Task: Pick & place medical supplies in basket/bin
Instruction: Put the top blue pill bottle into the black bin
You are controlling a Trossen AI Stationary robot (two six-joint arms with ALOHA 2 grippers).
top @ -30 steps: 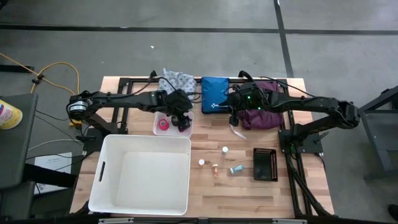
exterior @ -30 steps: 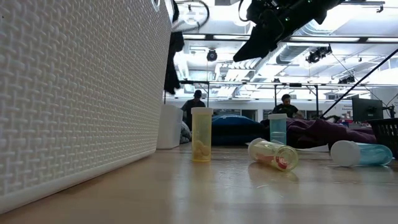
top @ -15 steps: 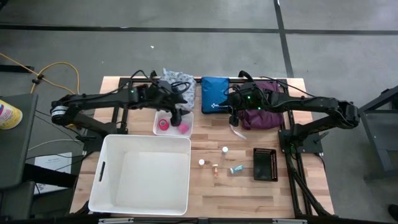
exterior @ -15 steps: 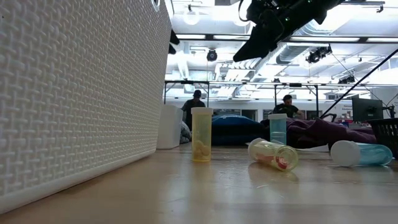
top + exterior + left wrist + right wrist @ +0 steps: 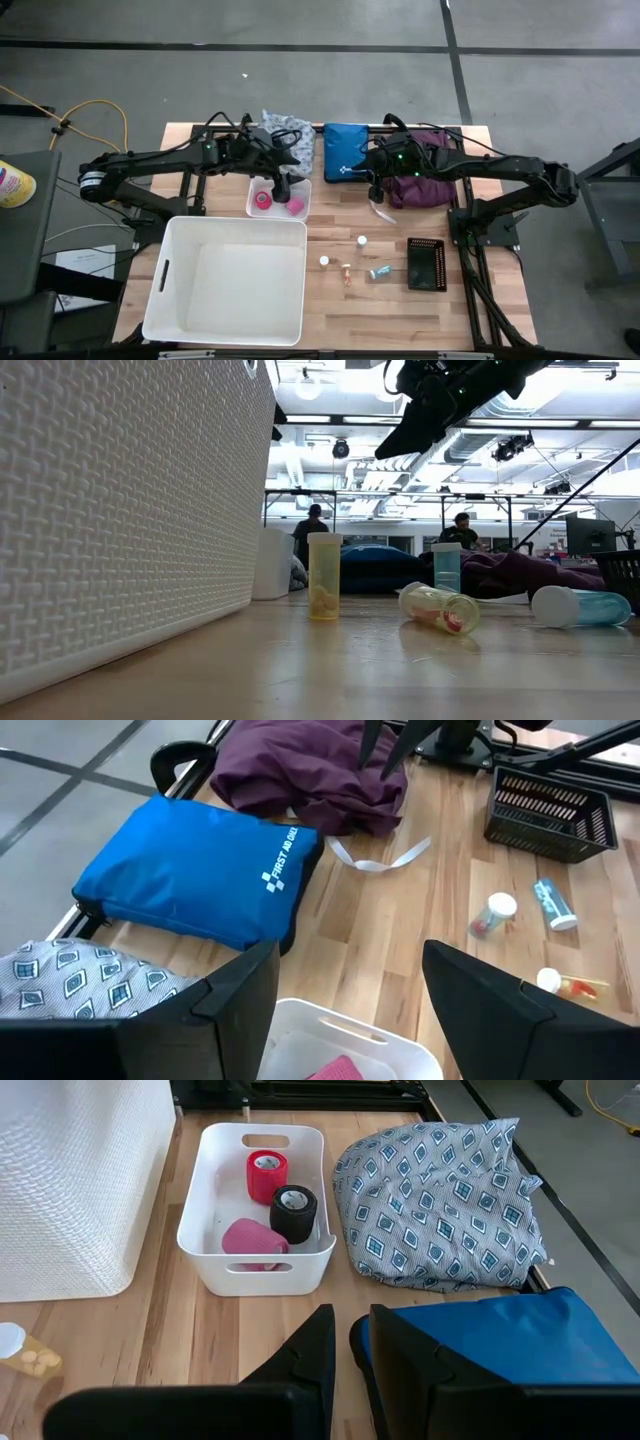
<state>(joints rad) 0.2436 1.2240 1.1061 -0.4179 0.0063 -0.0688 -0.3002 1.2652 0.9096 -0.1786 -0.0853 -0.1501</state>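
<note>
Left gripper (image 5: 279,188) fingers open over small white bin (image 5: 252,205); right gripper (image 5: 375,190) nearly closed, empty, at three o'clock.

Both dark arms reach inward over the far half of the table (image 5: 330,300). The left pincer (image 5: 278,187) points down, fingers apart and empty. The right pincer (image 5: 377,190) hangs with fingers nearly closed.
</note>
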